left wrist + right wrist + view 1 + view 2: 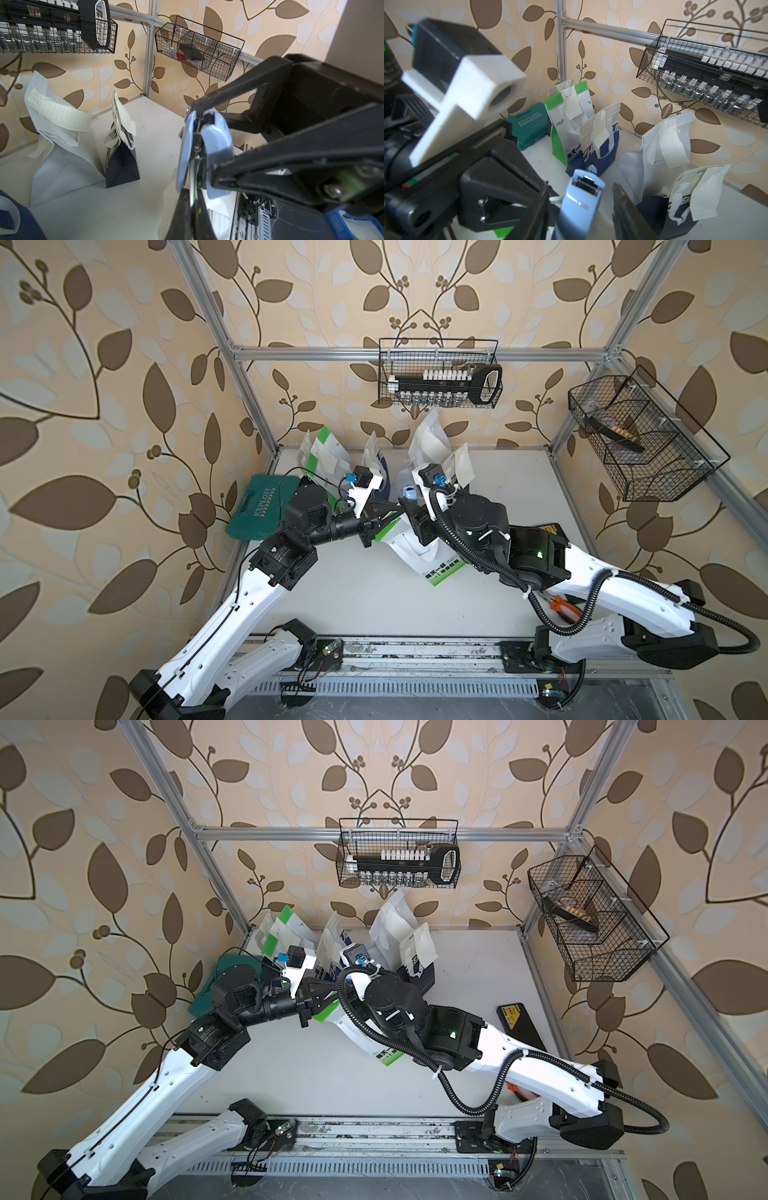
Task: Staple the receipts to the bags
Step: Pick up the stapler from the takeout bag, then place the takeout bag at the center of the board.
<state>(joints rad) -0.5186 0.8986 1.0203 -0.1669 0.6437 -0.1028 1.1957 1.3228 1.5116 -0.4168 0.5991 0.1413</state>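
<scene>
- On the far left I see a teal tool case (253, 506) lying at the edge of the worktop (374, 601).
- Just beside it, a green-and-white bag (560, 133) stands against the back wall. A receipt (572, 101) hangs from its top.
- Next along stands a navy-and-white lettered bag (600, 155), with its own receipt (600, 128) hanging at the top.
- The left gripper (192, 197) is clenched on the edge of a second green-and-white bag, the flat bag (419, 560) held up over mid-worktop. I cannot tell whether a receipt is also in that pinch.
- A light-blue stapler (216, 149) stands upright just beside the left gripper's tips. A thin white and green edge runs between its two halves.
- The right gripper (204, 136) grasps the stapler. In the left wrist view, one finger bears on each side of it.
- Further right, a plain white bag (652, 145) stands at the back wall with a lined receipt (672, 143) at its top.
- A second navy bag (679, 209) stands nearer the front, with its receipt (708, 193) folded over the top.
- One wire basket (440, 402) hangs on the back rail, and another wire basket (648, 472) on the right rail.
</scene>
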